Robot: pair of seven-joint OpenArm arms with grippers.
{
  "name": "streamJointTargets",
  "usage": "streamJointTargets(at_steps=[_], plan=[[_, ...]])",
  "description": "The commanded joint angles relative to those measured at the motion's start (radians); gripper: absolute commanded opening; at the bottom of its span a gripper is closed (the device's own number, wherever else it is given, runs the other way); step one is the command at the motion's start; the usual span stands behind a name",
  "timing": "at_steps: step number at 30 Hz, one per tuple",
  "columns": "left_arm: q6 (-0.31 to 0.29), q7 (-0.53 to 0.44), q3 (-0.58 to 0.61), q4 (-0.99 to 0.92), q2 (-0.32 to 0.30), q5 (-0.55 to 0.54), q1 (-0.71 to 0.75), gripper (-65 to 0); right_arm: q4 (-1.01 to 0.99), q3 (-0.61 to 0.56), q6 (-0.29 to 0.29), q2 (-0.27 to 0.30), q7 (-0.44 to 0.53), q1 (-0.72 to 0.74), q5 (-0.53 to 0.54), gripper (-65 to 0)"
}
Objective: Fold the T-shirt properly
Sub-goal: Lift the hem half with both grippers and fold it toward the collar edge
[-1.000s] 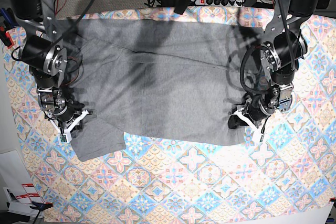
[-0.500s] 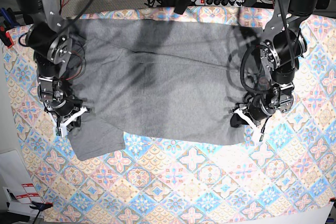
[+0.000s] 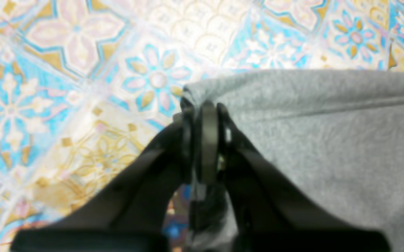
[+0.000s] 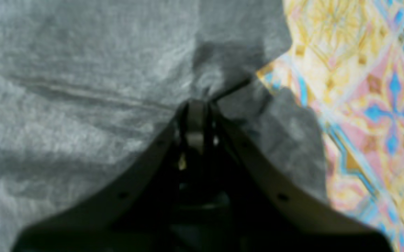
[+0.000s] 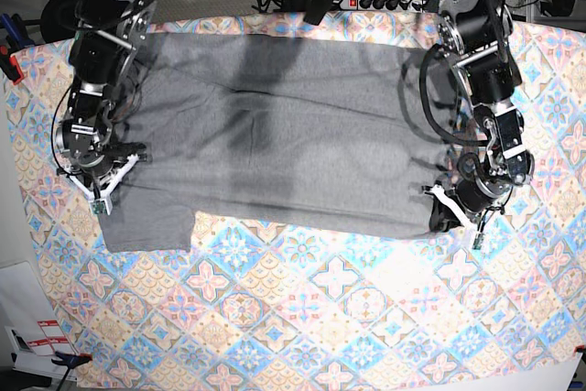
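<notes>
The T-shirt (image 5: 284, 135) lies across the far half of the desk, on the tablecloth (image 5: 330, 318), with one sleeve jutting out at the near left.

Left pincer (image 3: 202, 115): closed on the shirt. In the left wrist view a small ridge of grey fabric at the very corner of the hem is seen nipped between the jaws, with bare tablecloth just beyond it. In the base view this pincer (image 5: 455, 212) sits at the shirt's near-right corner.

Right pincer (image 4: 196, 119): closed on the shirt. In the right wrist view a pucker of cloth rises to the jaw tips beside the sleeve edge; how many layers are caught cannot be told from the blurred picture. In the base view it (image 5: 103, 185) is at the left side, just above the sleeve.

Step in hand, as judged: both grasps are made and the next fold is about to be carried; the shirt's far side is already folded in over the body.

Next move, as judged: both held points should be raised together, only enough to clear the cloth below, then carried across the body in parallel and laid down, so that the edge stays straight. Uneven travel would skew the fold, and a thin pinch could slip.
</notes>
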Motion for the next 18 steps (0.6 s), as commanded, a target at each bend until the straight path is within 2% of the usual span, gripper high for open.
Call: streamJointTargets(at_steps=[1,5,8,14,18], plan=[[0.006,0.0,-0.001,0.038,-0.014,-0.012,-0.01,-62.1,0.052,0.003,-0.013,0.023,-0.032,0.008,-0.007,-63.6],[0.006,0.064,-0.001,0.109,-0.014,-0.015,0.032,-62.1,0.203,0.003,0.052,-0.005,-0.179,-0.029,-0.007,-63.6],[0.006,0.089,-0.001,0.179,-0.012,-0.015,0.076,-62.0,0.319,0.009,0.107,-0.022,-0.248,-0.063,-0.007,-63.6],[0.006,0.091,-0.001,0.25,-0.015,-0.018,0.133,-62.0,0.482,0.003,0.128,-0.045,-0.363,-0.101,-0.007,-63.6],[0.006,0.141,-0.001,0.348,-0.012,-0.023,0.167,-62.0,0.573,0.003,0.17,-0.056,-0.412,-0.133,-0.007,-63.6]])
